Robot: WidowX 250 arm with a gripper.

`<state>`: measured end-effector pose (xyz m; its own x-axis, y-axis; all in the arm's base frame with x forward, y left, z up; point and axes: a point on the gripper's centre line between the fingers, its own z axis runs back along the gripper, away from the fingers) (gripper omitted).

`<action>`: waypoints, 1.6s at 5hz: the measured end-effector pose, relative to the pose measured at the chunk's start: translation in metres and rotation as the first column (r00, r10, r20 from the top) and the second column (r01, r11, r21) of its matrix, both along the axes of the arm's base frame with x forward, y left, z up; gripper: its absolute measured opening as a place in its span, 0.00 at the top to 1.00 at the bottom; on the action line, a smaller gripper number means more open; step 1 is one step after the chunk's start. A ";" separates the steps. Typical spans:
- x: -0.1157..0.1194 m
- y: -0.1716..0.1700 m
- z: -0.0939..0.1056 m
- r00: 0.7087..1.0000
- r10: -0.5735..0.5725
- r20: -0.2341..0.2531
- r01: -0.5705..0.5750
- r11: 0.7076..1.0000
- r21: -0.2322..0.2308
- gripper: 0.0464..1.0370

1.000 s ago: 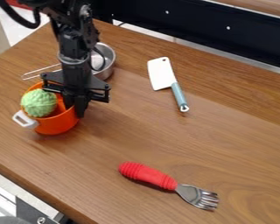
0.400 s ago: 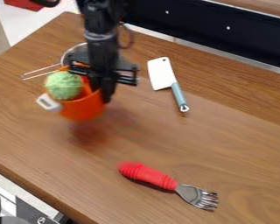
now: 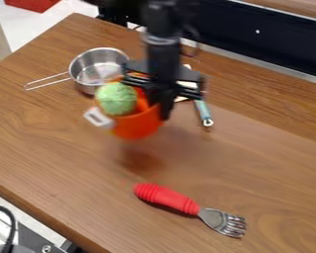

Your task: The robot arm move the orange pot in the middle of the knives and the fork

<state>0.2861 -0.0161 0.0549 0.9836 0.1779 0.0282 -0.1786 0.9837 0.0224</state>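
Black claw [image 3: 164, 109] was closed on the orange pot's [image 3: 138, 125] rim, fingers pinching the wall on the side away from the white handle [image 3: 98, 118]. Pot hung above the wooden table [image 3: 68, 163], shadow below it, green ball-like item [image 3: 116, 99] inside. Metal pan [image 3: 97, 66] sat just beside, toward the table's far left. Knife with blue handle [image 3: 203, 112] lay partly behind the claw; fork with red handle [image 3: 167, 197] lay nearer the camera, apart from the pot.

No legible text — labels, numbers, signs: none readable.
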 end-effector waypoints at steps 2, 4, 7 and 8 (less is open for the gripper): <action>0.001 -0.051 -0.016 0.999 -0.046 -0.021 0.046 0.999 0.020 0.98; -0.003 -0.060 -0.029 0.998 -0.059 0.005 0.059 0.998 0.038 0.98; -0.004 -0.061 -0.039 0.997 -0.076 -0.013 0.077 0.996 0.053 0.82; -0.006 -0.060 -0.039 0.996 -0.079 -0.030 0.080 0.996 0.036 0.59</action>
<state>0.2802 -0.0759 0.0162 0.9951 0.0988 0.0050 -0.0989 0.9931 0.0633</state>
